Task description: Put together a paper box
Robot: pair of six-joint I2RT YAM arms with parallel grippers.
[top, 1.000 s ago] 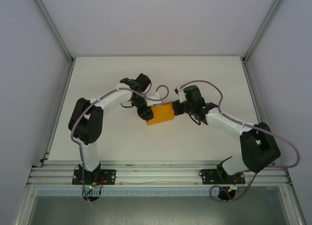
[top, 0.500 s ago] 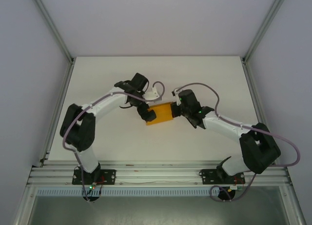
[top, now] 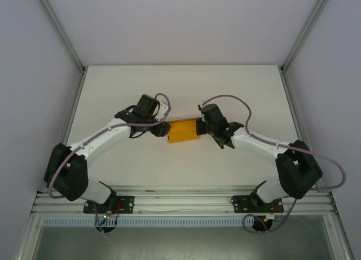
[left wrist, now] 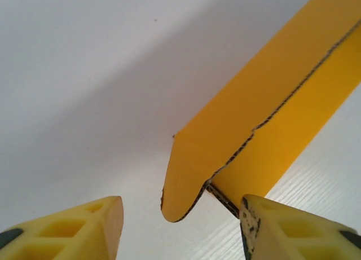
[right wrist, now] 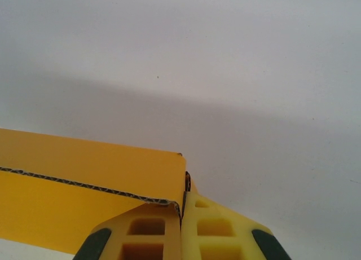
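The paper box [top: 183, 131] lies between left hand [top: 163, 130] and right hand [top: 199, 126].

White table [top: 237, 85], pale grey walls [top: 180, 23]

White arms [top: 104, 140], black joints [top: 67, 172]; purple cables [top: 225, 96]; yellow jaws

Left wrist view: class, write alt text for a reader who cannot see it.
An orange-yellow paper box slants down from the upper right toward the camera, its rounded flap ending inside the open yellow left claw. Behind it lies a plain white table.
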